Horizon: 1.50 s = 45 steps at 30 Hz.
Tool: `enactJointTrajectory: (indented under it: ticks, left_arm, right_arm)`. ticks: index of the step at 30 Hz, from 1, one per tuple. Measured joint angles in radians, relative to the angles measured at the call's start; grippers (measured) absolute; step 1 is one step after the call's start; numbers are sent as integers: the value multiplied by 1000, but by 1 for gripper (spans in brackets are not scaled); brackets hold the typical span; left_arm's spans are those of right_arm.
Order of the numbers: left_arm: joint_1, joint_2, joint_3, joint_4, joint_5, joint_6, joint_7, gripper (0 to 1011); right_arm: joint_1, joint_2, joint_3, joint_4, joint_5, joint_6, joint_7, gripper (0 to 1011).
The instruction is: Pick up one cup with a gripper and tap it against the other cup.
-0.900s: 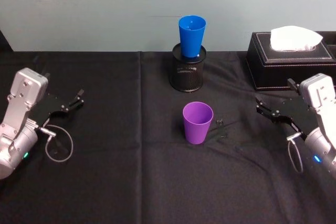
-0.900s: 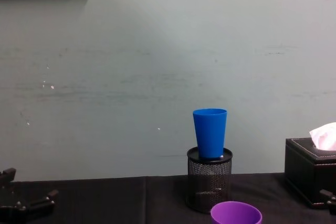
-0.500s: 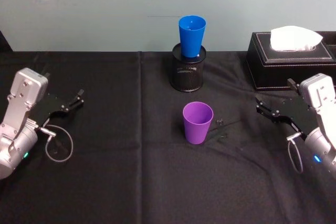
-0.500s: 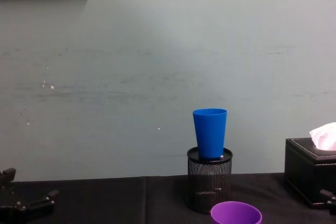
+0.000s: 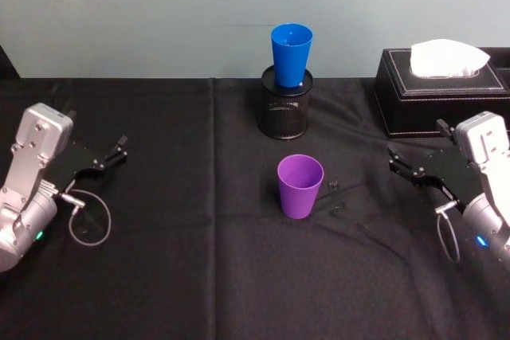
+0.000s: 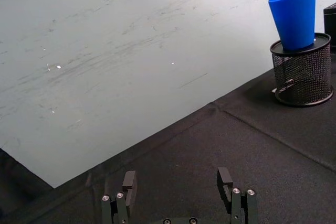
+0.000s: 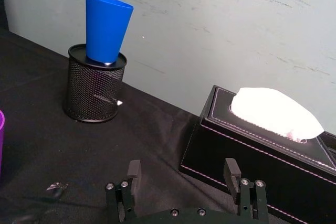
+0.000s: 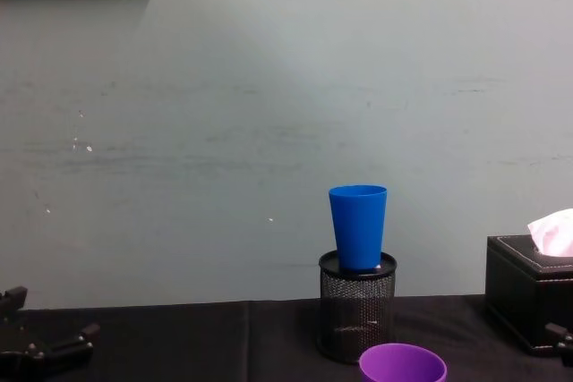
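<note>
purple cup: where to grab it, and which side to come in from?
Grip the purple cup across its wall, just below the rim, coming in level from the robot's right. It stands upright, mouth up, and widens upward, so it should not slip down out of the hold. The open right gripper is nearer than the left gripper.

1. On the table [image 5: 199, 276], one cup [image 5: 300, 187] stands before the mesh cylinder [image 5: 285, 109].
2. The other cup [image 5: 291, 53] sits on that cylinder.
3. The tissue box [image 5: 442, 93] lies to the right, level with the cylinder.
</note>
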Motion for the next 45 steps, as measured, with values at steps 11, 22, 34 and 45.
enactJointTrajectory:
  ticks: [11,22,34,45]
  left_arm:
    - [0,0,0,0,0,0,0,1005]
    - [0,0,0,0,0,0,0,1005]
    - [0,0,0,0,0,0,0,1005]
    - [0,0,0,0,0,0,0,1005]
  right_arm:
    - [0,0,0,0,0,0,0,1003]
    - [0,0,0,0,0,0,0,1003]
    - [-41,33,24,-8,78,-74,185,1003]
    - [-52,44,-25,17,138,-161,454,1003]
